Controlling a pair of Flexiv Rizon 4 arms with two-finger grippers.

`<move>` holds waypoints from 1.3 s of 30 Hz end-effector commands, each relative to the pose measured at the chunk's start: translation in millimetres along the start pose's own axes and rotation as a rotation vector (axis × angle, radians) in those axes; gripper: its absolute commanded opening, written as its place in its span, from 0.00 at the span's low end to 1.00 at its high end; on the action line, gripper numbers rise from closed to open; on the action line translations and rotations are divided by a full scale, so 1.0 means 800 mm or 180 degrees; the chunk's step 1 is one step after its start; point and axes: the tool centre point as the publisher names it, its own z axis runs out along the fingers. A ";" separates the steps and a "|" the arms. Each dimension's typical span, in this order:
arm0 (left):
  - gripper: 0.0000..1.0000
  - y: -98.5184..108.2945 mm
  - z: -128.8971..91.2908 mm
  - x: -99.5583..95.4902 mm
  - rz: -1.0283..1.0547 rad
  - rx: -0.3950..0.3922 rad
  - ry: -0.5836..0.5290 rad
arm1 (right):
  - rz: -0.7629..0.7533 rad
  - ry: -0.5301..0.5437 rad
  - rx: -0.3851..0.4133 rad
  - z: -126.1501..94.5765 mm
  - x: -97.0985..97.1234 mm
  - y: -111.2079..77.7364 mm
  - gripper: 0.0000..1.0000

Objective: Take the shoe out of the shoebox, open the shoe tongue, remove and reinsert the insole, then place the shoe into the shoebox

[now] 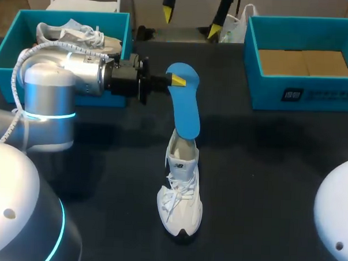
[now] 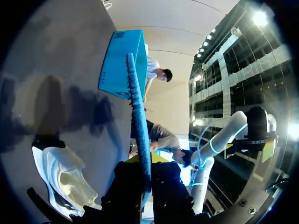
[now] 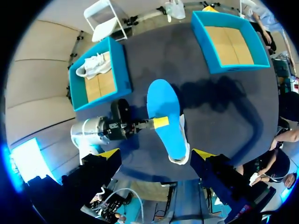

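Note:
My left gripper (image 1: 176,80) reaches in level from the left and is shut on the edge of a blue insole (image 1: 184,105). In the head view the insole's near end overlaps the heel opening of a white shoe (image 1: 181,194) standing on the dark table; I cannot tell if they touch. In the left wrist view the insole (image 2: 138,116) runs edge-on out from between the fingers of the left gripper (image 2: 145,183), with the shoe (image 2: 60,172) off to one side. My right gripper (image 3: 156,155) hangs high over the table, wide open and empty, with the insole (image 3: 164,112) and shoe (image 3: 185,148) far below.
A teal shoebox (image 1: 122,24) at the back left holds a second white shoe (image 1: 74,35). Another teal shoebox (image 1: 305,93) at the back right shows only its cardboard floor. My left arm's body (image 1: 54,90) lies in front of the left box.

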 end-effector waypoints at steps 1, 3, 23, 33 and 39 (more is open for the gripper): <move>0.00 0.001 0.000 0.000 0.0000 0.0006 -0.0002 | 0.0037 0.1082 0.0051 -0.003 -0.037 -0.006 1.00; 0.00 0.001 0.000 0.000 0.0000 0.0006 -0.0002 | 0.0026 0.1285 0.0103 -0.007 -0.044 -0.005 1.00; 0.00 0.001 0.000 0.000 0.0000 0.0006 -0.0002 | -0.0251 0.2652 0.0263 0.005 -0.079 0.020 1.00; 0.00 0.001 0.000 0.000 0.0000 0.0006 -0.0002 | -0.0391 0.2959 0.0104 0.013 -0.087 0.027 1.00; 0.00 0.001 0.000 0.000 0.0000 0.0006 -0.0002 | -0.0479 0.3115 0.0088 0.022 -0.088 0.034 1.00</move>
